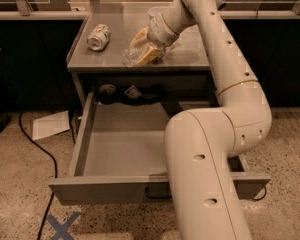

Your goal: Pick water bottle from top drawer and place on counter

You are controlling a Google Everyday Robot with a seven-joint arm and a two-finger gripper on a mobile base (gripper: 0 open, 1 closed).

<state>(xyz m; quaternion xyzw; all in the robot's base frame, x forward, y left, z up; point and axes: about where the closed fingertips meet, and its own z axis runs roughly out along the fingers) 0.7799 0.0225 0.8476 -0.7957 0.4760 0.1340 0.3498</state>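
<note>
The water bottle (131,57), clear and crinkled, lies on its side on the counter (190,54) near its front edge. My gripper (145,46) reaches down onto the counter, and its yellowish fingers (151,54) are closed around the bottle's right end. The top drawer (81,143) is pulled fully open below the counter, and its grey floor shows no bottle. My arm's large pale links cover the drawer's right half.
A crushed silver-green can (98,36) lies on the counter's left side. A clear cup (156,11) stands at the counter's back. Dark items (132,92) sit in the cabinet opening behind the drawer. A paper sheet (50,125), a black cable (34,143) and a blue tape cross (62,226) are on the floor at left.
</note>
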